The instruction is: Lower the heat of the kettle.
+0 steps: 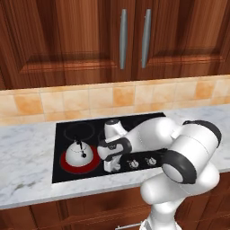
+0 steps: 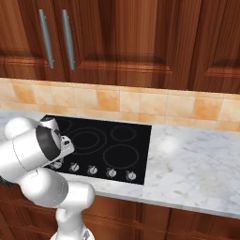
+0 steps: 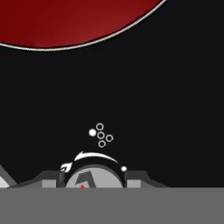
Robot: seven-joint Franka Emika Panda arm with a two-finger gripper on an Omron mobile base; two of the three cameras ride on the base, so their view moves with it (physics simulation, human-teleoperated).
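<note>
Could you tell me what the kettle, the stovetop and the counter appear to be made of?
The kettle looks like polished metal: a white-silver dome with bright highlights, plus a dark handle, perhaps plastic. The stovetop looks like smooth black glass, flat with thin printed rings. The counter looks like polished marble, pale with grey veining. All rendered, so these are guesses.

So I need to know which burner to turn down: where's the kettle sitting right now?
In the left base view the kettle sits on the glowing red burner at the cooktop's front left, just left of the gripper.
</note>
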